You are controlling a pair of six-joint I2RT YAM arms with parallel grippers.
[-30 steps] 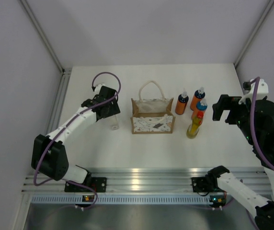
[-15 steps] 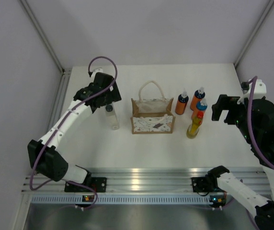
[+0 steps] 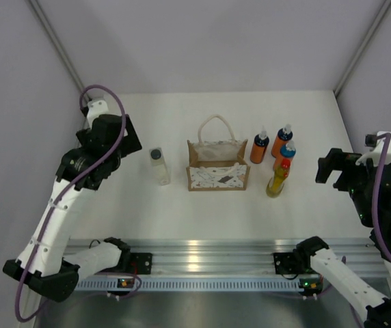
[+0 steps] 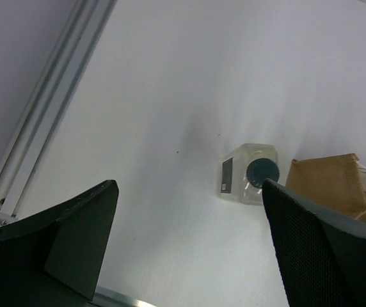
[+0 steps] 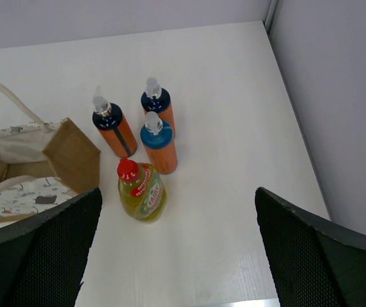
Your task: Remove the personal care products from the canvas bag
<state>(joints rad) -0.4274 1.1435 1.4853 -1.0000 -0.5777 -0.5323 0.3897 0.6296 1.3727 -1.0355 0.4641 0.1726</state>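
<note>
tan canvas bag (image 3: 217, 166) stood upright near the middle of the surface (image 3: 182, 212). its mouth opened upward, its long side ran left to right, and its white patterned panel faced the arms' bases. a rope handle (image 3: 214, 123) arched up on the far side.

all five bottles stood outside the bag. the pale bottle (image 3: 159, 166) with the dark grey cap was alone just left of the bag, apart from it. the other four clustered just right of it: one dark-blue-capped orange bottle (image 5: 114, 131) nearest the bag, a second dark-blue-capped orange bottle (image 5: 159, 109) farther right, the light-blue-capped orange bottle (image 5: 159, 147) in front of that, and the red-capped amber bottle (image 5: 141, 192) nearest the arms. every bottle had its long axis vertical, cap up; none lay on its side.

what showed of the bag's inside looked like bare lining, so the unpacking seemed finished, though its floor was not fully visible.

the left tool (image 4: 188, 185) hung well to the left of the pale bottle, fingers wide apart and holding nothing. the right tool (image 5: 178, 192) hovered off to the right of the cluster, likewise spread and empty.
</note>
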